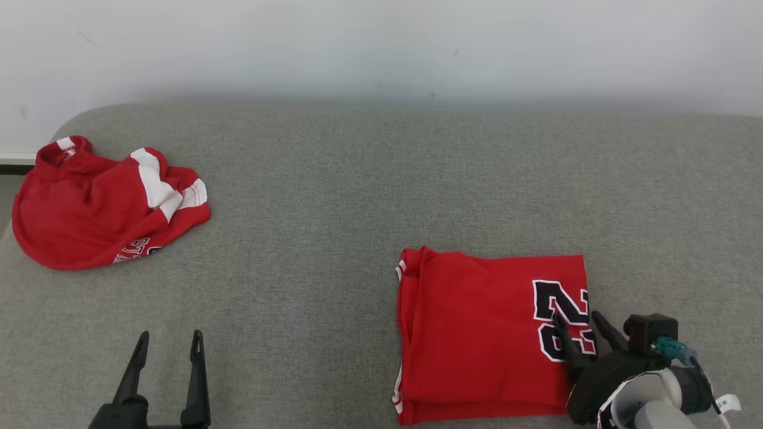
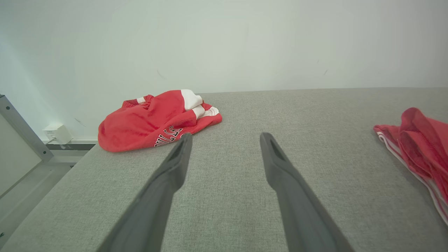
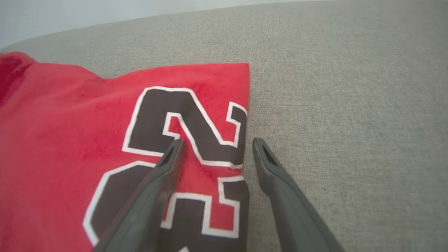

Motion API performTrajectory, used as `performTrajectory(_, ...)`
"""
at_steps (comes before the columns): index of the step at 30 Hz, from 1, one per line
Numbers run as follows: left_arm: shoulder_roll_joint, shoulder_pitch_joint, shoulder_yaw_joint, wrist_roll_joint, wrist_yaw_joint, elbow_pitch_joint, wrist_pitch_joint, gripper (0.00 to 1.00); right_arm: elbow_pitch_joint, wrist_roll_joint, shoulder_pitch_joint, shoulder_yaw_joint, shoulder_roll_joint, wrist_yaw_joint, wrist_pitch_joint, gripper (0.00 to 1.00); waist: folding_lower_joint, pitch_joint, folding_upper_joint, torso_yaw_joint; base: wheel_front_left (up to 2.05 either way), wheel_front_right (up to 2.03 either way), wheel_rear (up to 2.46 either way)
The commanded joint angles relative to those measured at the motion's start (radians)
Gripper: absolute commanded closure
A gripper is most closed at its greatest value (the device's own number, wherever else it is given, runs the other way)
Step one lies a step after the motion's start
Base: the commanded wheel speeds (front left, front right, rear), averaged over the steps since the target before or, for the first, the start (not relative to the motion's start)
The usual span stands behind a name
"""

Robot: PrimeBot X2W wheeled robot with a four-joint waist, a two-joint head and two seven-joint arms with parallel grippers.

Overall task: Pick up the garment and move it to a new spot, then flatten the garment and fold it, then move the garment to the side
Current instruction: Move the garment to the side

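Our right tool [image 1: 577, 317], spread, straddled the right edge of the folded jersey [image 1: 477, 333]; we reckoned it should pinch every layer, dragging low; left tool [image 1: 170, 336] spread, idle.

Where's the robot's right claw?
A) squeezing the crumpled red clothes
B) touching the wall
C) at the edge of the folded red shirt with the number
C: the open right gripper is at the edge of the folded shirt, one finger over its number, one beyond the edge.
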Motion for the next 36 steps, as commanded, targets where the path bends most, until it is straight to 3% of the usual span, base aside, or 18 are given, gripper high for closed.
performTrajectory(1, 0.002, -0.011, -0.002, -0.005, 0.002, 0.005, -0.005, 0.0, 0.024, 0.012, -0.008, 0.005, 0.007, -0.003, -0.008, 0.0, -0.0002, 0.003, -0.0001, 0.004, 0.0, 0.0, 0.0)
performTrajectory(5, 0.003, -0.019, -0.004, -0.008, 0.006, 0.012, -0.011, 0.0, 0.096, 0.029, -0.011, 0.037, 0.022, -0.003, -0.005, 0.0, -0.0002, 0.003, -0.0001, 0.004, 0.0, 0.0, 0.0)
performTrajectory(6, 0.003, -0.019, -0.004, -0.009, 0.008, 0.014, -0.013, 0.0, 0.11, 0.034, -0.01, 0.046, 0.027, -0.003, -0.002, 0.24, -0.0002, 0.003, -0.0001, 0.003, 0.0, 0.0, 0.0)
performTrajectory(8, 0.004, -0.019, -0.003, -0.01, 0.01, 0.017, -0.012, 0.0, 0.13, 0.049, -0.012, 0.06, 0.033, -0.003, -0.003, 1.0, -0.0002, 0.003, -0.0001, -0.001, 0.0, 0.0, 0.0)
performTrajectory(15, 0.003, -0.034, -0.004, -0.019, 0.014, 0.021, -0.022, 0.0, 0.146, 0.069, -0.107, 0.092, -0.001, -0.003, -0.025, 1.0, -0.0002, 0.026, -0.0001, -0.016, 0.0, 0.0, 0.0)
performTrajectory(25, 0.001, -0.119, -0.031, -0.022, -0.004, -0.026, -0.036, 0.0, 0.143, 0.081, -0.37, 0.147, -0.093, -0.003, -0.029, 1.0, -0.0002, 0.167, -0.0001, -0.043, 0.0, 0.0, 0.0)
performTrajectory(36, 0.067, -0.228, -0.032, 0.019, -0.009, -0.158, -0.022, 0.0, 0.141, 0.121, -0.618, 0.179, -0.222, -0.003, -0.072, 1.0, -0.0002, 0.4, -0.0001, -0.184, 0.0, 0.0, 0.0)
